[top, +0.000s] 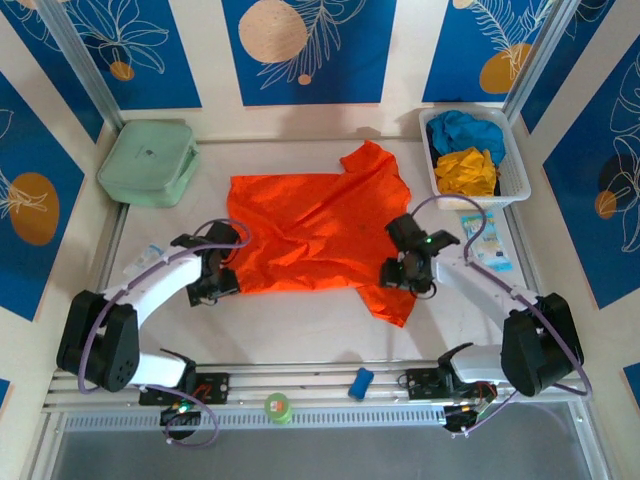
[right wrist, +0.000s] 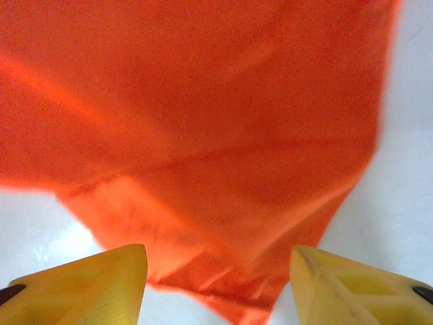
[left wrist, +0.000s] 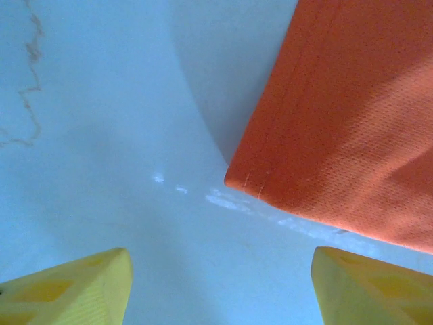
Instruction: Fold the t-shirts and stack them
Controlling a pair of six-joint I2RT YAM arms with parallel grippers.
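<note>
top external view: the orange t-shirt (top: 310,235) lies spread out in the middle of the bench (top: 300,325). the blue t-shirt (top: 462,128) and the yellow t-shirt (top: 468,172) sit in a white basket (top: 517,150) at the back right. the left jaws stand wide over bare bench, just beside the orange t-shirt's corner. the right jaws stand wide over its right side, holding nothing.

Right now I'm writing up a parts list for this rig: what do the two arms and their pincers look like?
Both the left arm and right arm have white links, black joint housings and a purplish-grey cable looping alongside. The left pincer and right pincer have bright yellow, wedge-shaped fingers with recessed triangular panels. A small green light glows on the right wrist.
</note>
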